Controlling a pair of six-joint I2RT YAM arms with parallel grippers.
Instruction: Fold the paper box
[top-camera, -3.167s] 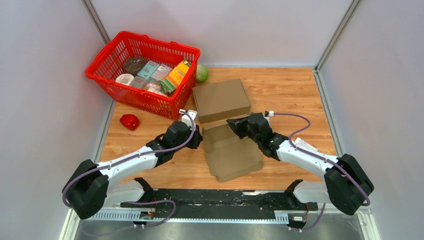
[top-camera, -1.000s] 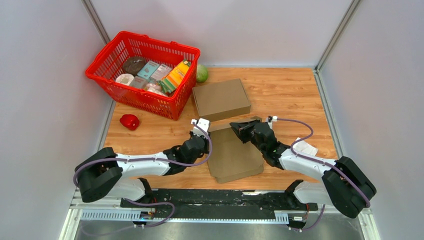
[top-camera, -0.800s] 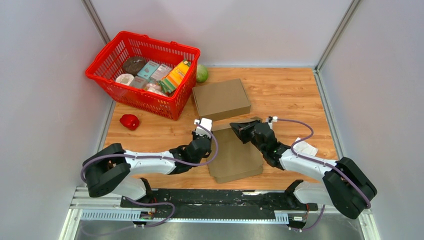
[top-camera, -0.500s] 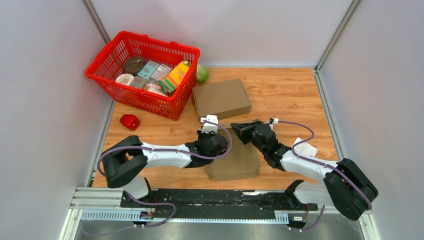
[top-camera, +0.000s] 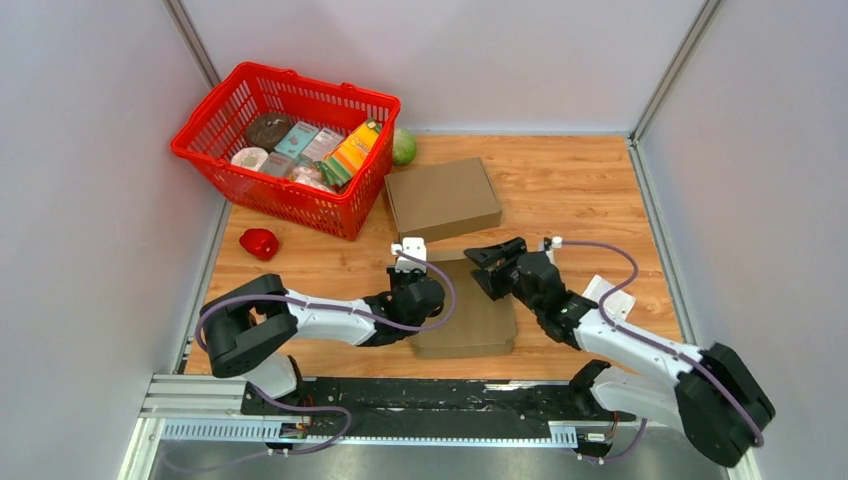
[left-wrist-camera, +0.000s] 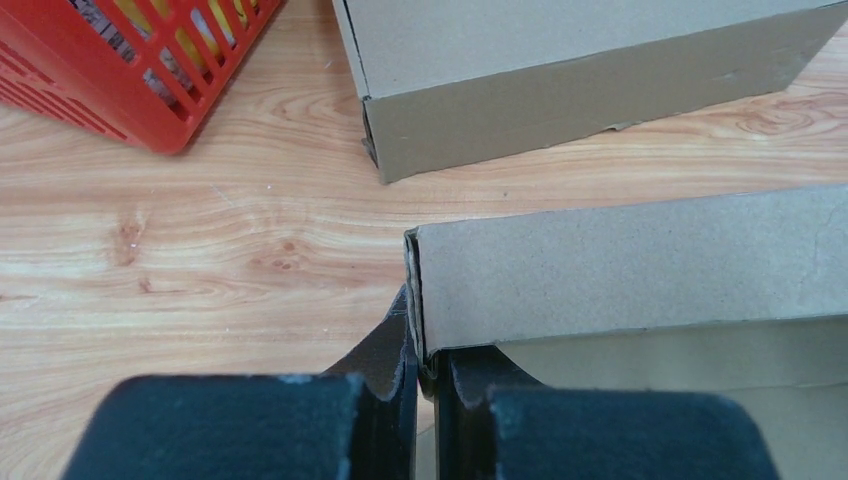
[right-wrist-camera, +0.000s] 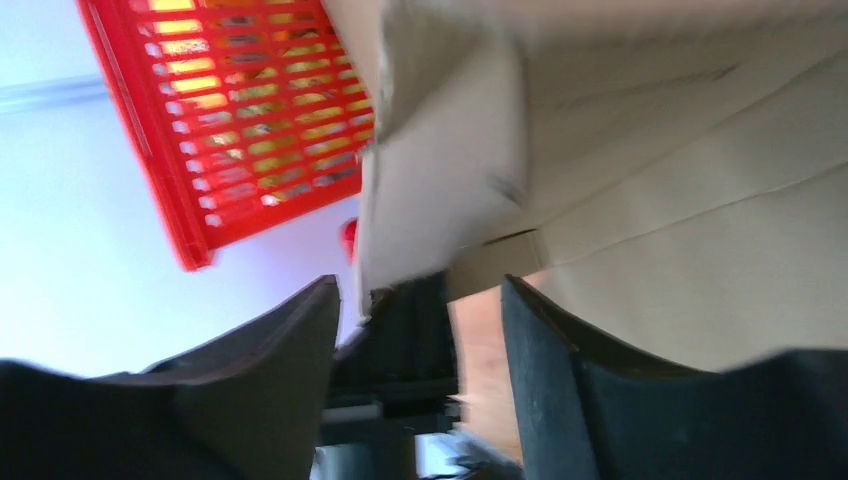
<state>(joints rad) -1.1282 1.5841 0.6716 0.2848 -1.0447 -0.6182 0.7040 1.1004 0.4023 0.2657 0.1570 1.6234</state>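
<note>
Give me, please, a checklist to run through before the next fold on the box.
1. Left gripper shut on the box wall at its corner: ok.
2. Pinched wall standing up: ok.
3. Right gripper open, ready for a flap: ok.
4. Right gripper free of the cardboard: cannot tell, its wrist view is blurred.
5. Other box apart from this one, bare wood between: ok.
6. Basket clear of both arms: ok.
</note>
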